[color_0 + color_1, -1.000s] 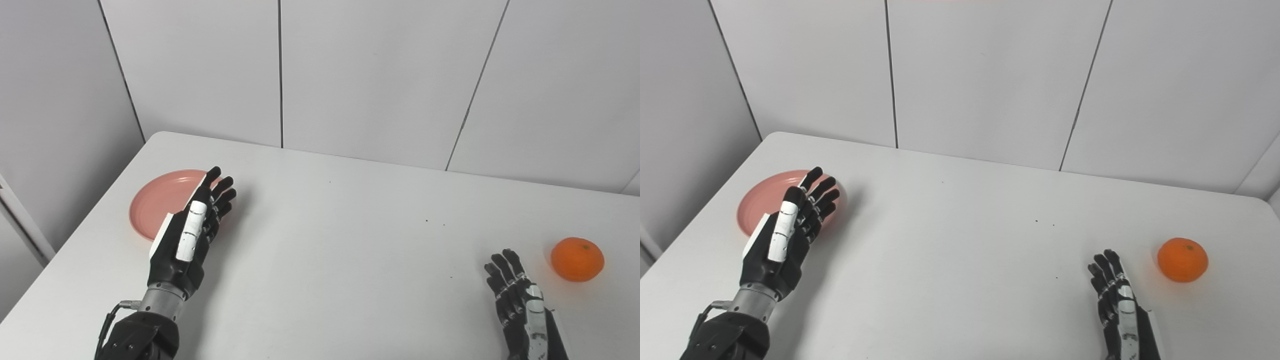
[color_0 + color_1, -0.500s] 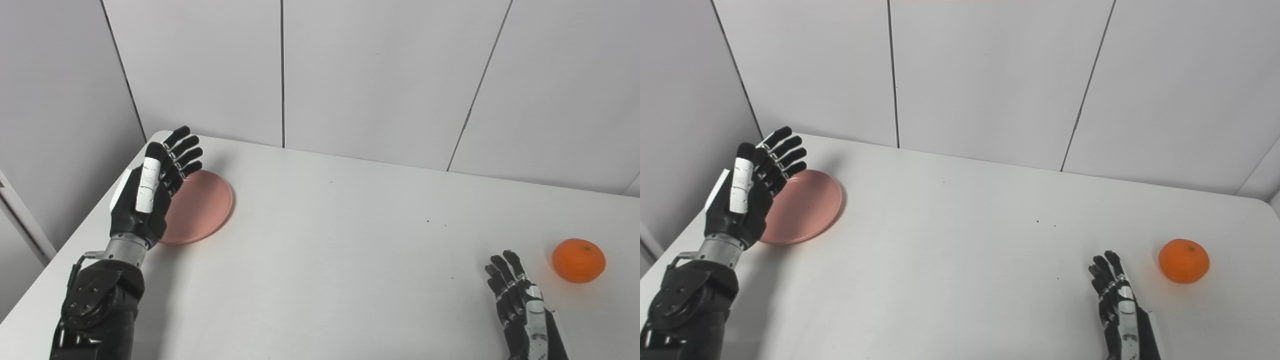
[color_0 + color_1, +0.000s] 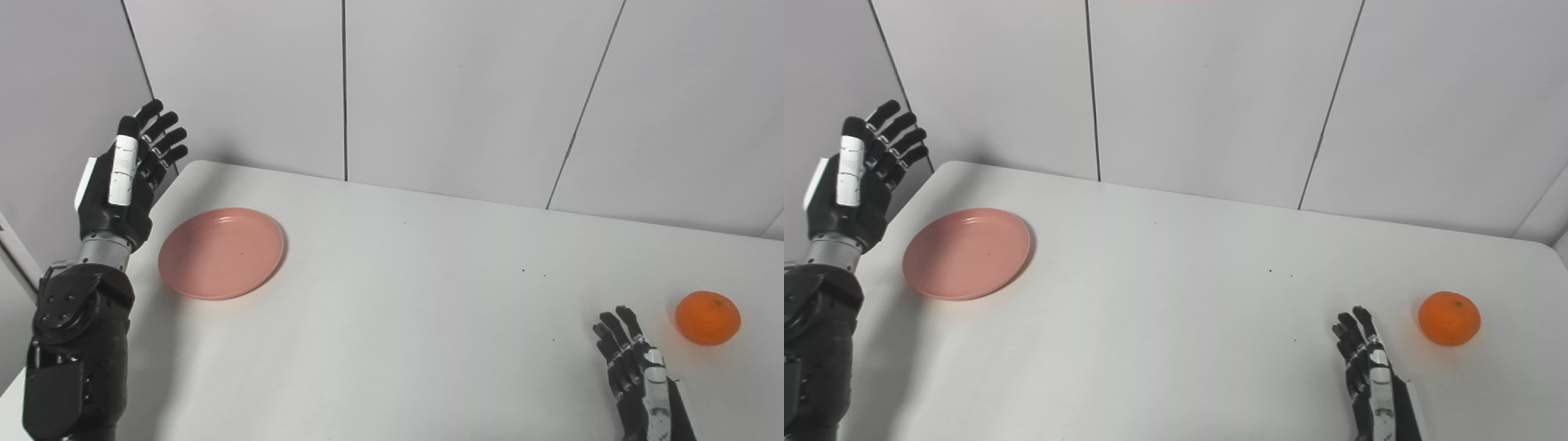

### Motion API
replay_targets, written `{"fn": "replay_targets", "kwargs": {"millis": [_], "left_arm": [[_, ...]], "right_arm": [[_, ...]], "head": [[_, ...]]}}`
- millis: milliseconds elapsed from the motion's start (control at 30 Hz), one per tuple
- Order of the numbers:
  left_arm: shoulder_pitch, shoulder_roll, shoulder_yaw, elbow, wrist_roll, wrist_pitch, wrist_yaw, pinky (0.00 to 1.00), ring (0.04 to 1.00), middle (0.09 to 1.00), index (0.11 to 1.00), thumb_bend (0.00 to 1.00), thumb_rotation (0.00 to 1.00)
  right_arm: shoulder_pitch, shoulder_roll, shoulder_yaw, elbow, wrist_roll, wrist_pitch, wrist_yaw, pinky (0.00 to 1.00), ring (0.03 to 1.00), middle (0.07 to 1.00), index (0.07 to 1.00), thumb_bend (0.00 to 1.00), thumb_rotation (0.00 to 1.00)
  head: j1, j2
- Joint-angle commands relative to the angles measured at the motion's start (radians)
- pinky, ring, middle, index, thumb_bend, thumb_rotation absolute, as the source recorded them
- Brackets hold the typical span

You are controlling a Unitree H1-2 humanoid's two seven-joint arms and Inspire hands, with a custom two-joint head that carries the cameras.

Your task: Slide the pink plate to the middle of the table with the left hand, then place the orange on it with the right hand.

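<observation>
A round pink plate [image 3: 222, 252] lies flat on the white table [image 3: 404, 318], near its left side. My left hand [image 3: 125, 177] is raised upright to the left of the plate, out past the table's left edge, open with fingers spread and touching nothing. An orange [image 3: 707, 317] sits on the table at the far right. My right hand [image 3: 637, 373] rests low at the front right, open and empty, a short way to the left of the orange and nearer to me.
Grey wall panels [image 3: 429, 92] stand right behind the table's far edge and along its left side. The table's left edge [image 3: 79, 306] runs close beside the plate.
My left hand has lifted from over the plate and swung up and left, beyond the table's left edge. Plate, orange and right hand have stayed where they were.
</observation>
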Motion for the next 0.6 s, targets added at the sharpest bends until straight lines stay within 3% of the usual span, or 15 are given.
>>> {"fn": "replay_targets", "kwargs": {"millis": [0, 200, 333, 567], "left_arm": [[-0.053, 0.038, 0.007, 0.005, -0.006, -0.053, -0.012, 0.87, 0.867, 0.874, 0.866, 0.91, 0.79], [-0.071, 0.052, 0.018, 0.077, 0.023, -0.100, 0.013, 0.83, 0.833, 0.855, 0.834, 0.94, 0.75], [-0.076, 0.056, 0.029, 0.133, 0.008, -0.128, -0.006, 0.82, 0.823, 0.862, 0.850, 0.93, 0.74], [-0.093, 0.075, 0.018, 0.330, 0.021, -0.283, -0.063, 0.84, 0.852, 0.866, 0.882, 0.93, 0.73]], "right_arm": [[0.054, 0.007, 0.001, 0.118, 0.006, -0.011, 0.014, 1.00, 0.932, 0.921, 0.949, 0.75, 0.95], [0.054, 0.006, 0.001, 0.119, 0.010, -0.010, 0.018, 1.00, 0.933, 0.922, 0.951, 0.75, 0.94], [0.055, 0.004, 0.001, 0.119, 0.010, -0.009, 0.020, 1.00, 0.930, 0.918, 0.951, 0.75, 0.94], [0.057, 0.001, 0.002, 0.114, 0.008, -0.005, 0.019, 1.00, 0.930, 0.921, 0.952, 0.75, 0.95]], "head": [[0.000, 0.001], [0.003, 0.002], [0.003, 0.002], [0.001, 0.009]]}}
